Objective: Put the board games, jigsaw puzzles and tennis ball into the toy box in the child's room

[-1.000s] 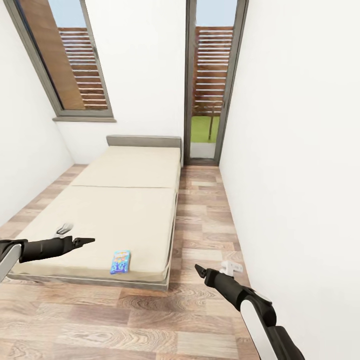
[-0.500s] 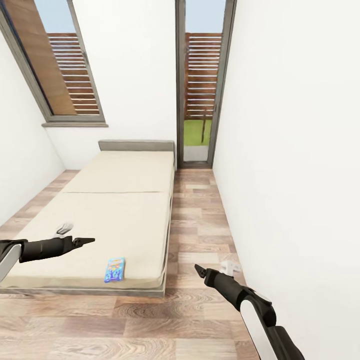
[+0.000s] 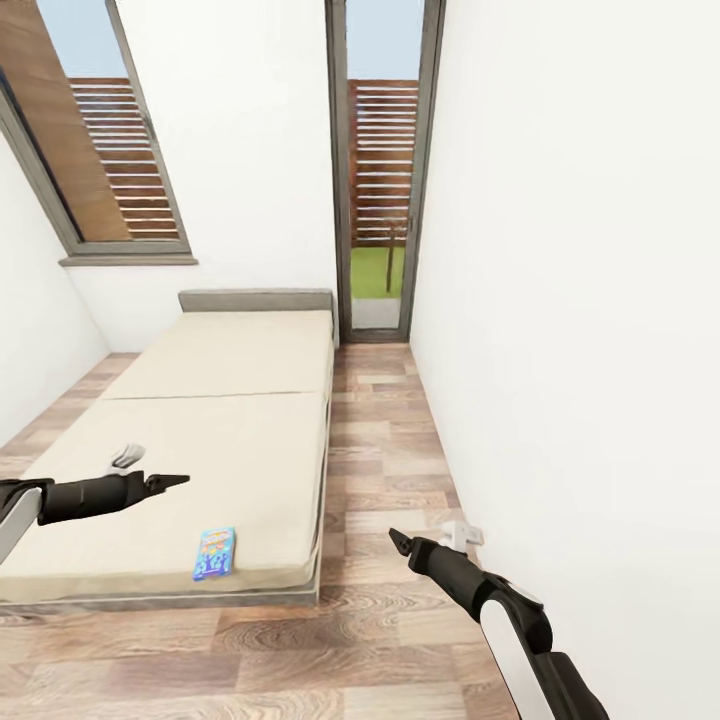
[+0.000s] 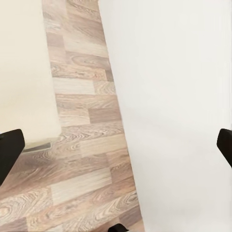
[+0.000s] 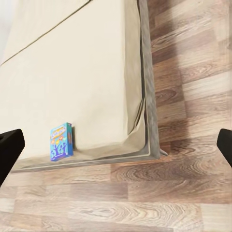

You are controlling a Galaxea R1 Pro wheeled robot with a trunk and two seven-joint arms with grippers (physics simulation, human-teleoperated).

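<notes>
A small blue board game (image 3: 214,553) with colourful print lies flat on the beige bed (image 3: 230,440), near its foot edge. The right wrist view shows the same box (image 5: 61,141) close to the mattress corner (image 5: 137,130). My left gripper (image 3: 180,481) hovers over the mattress, up and left of the box, with its fingertips (image 4: 9,150) wide apart and nothing between them. My right gripper (image 3: 398,542) hangs over the wood floor to the right of the bed, open too, its fingertips (image 5: 9,150) spread.
A small pale grey thing (image 3: 127,455) by my left wrist is part of my left arm. A white wall (image 3: 580,350) runs close along the right, and the small white piece by my right wrist is part of my right arm. A plank-floor aisle (image 3: 375,450) leads to a tall narrow window (image 3: 378,170).
The whole picture has slid left, so the camera has turned right. Bed, box and windows shifted left with it. Both arms hold the same pose.
</notes>
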